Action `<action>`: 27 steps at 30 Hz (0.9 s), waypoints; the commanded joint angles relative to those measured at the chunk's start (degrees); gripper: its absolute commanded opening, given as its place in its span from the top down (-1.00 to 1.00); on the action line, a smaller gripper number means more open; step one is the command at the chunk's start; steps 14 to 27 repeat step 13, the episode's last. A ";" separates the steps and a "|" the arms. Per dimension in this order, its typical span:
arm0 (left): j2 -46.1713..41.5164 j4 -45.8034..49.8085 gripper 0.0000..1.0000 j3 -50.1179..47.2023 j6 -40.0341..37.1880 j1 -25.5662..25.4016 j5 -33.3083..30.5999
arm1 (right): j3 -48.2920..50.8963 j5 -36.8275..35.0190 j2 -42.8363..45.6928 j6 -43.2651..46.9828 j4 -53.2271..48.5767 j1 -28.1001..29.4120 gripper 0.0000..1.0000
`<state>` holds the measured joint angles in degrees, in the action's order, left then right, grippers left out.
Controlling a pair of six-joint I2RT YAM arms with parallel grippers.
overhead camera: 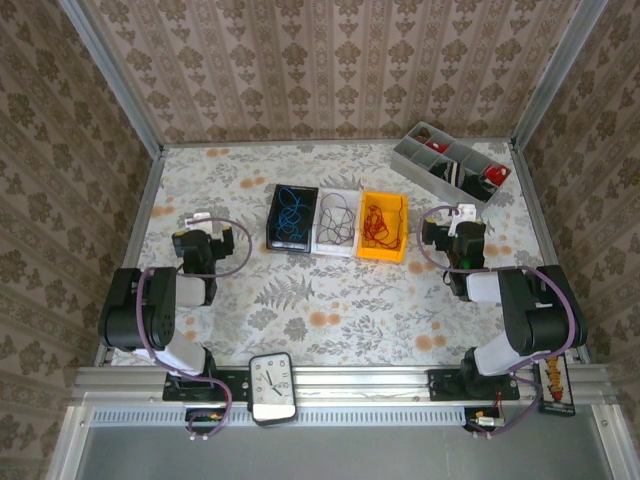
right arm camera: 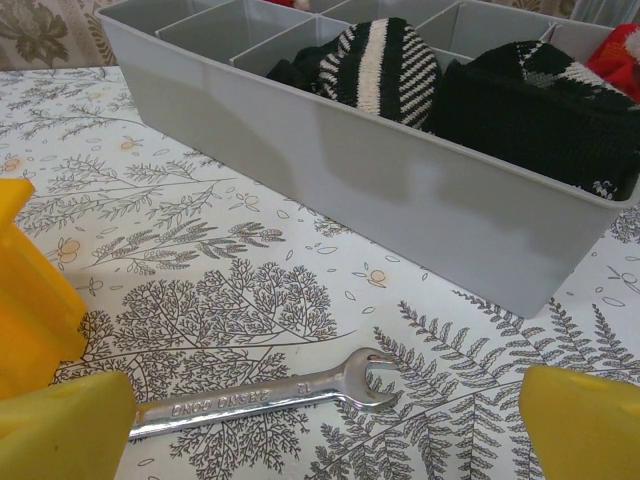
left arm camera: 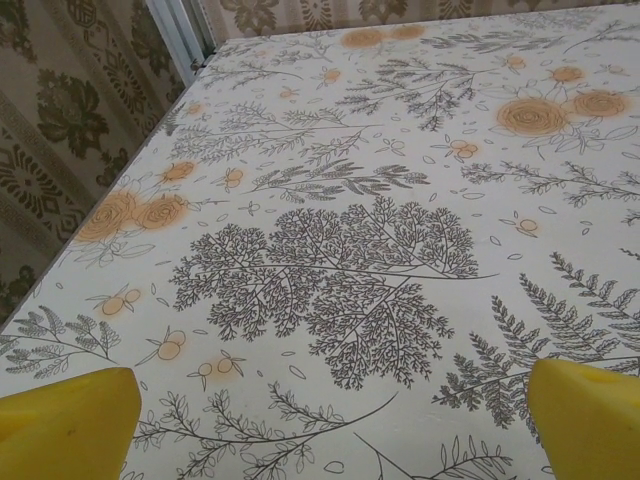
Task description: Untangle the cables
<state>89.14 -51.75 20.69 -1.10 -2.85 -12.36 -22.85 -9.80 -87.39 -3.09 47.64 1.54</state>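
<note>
At centre frame the blue cable (overhead camera: pixel 291 215), dark grey cable (overhead camera: pixel 335 222) and red cable (overhead camera: pixel 379 224) lie in separate bins (overhead camera: pixel 382 258) (apparently sorted apart already). The left gripper (overhead camera: pixel 214 230) and right gripper (overhead camera: pixel 450 220) flank them, spread wide, empty.

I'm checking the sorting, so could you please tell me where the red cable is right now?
In the top view, the red cable lies in the yellow bin, rightmost of three bins mid-table, next to the white bin.
</note>
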 commanded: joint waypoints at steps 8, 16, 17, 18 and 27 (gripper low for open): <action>-0.20 -2.03 -1.00 1.07 -0.64 0.39 0.94 | -1.49 2.60 -1.02 0.19 -0.09 -0.40 -1.00; -0.29 -2.20 -1.00 1.06 -0.60 0.44 0.94 | -0.41 3.05 -0.19 1.07 1.24 0.14 -1.00; -0.29 -2.20 -1.00 1.06 -0.60 0.44 0.94 | -0.41 3.05 -0.19 1.07 1.24 0.14 -1.00; -0.29 -2.20 -1.00 1.06 -0.60 0.44 0.94 | -0.41 3.05 -0.19 1.07 1.24 0.14 -1.00; -0.29 -2.20 -1.00 1.06 -0.60 0.44 0.94 | -0.41 3.05 -0.19 1.07 1.24 0.14 -1.00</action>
